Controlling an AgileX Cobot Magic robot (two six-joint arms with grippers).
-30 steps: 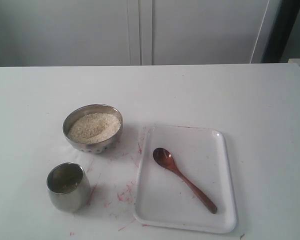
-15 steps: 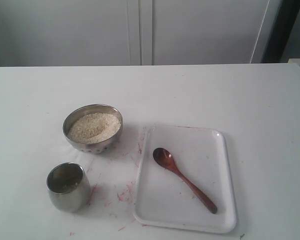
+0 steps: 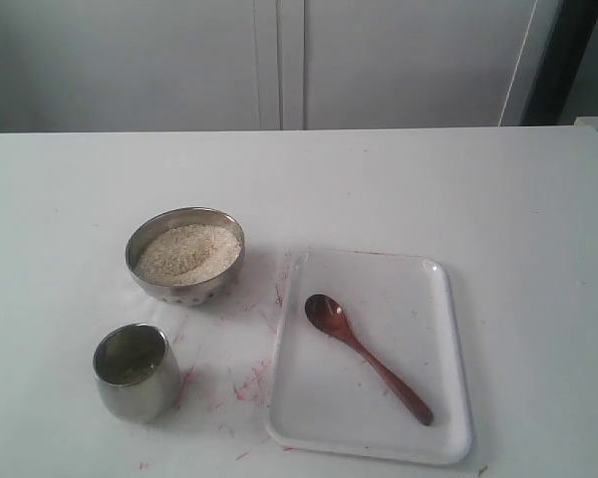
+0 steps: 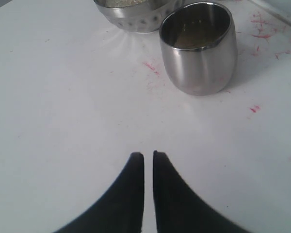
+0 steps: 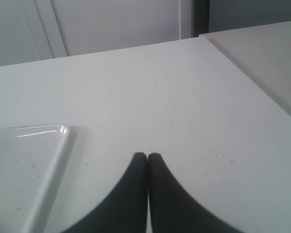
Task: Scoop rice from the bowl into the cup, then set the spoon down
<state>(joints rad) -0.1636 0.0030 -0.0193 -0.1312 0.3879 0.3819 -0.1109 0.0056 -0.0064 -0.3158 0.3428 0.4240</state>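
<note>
Spoon (image 3: pixel 369 361) lies flat in white tray (image 3: pixel 450 339), scoop end toward bowl (image 3: pixel 171 289). Rice (image 3: pixel 187 251) heaped in bowl, on surface (image 3: pixel 429 189) beside tray. Cup (image 3: pixel 135 383) upright, near bowl, not touching it. Left tool (image 4: pixel 148 155) tips nearly together, empty, near cup. Right tool (image 5: pixel 147 156) pressed together, empty, beside tray corner.

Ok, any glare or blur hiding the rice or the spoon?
Exterior view: soft, even light, rice and spoon sharp, only faint shadows. Left wrist view: bright reflections on the cup, its inside dark and hard to read. Right wrist view: a small glint on the tray rim, otherwise flat and dim.
</note>
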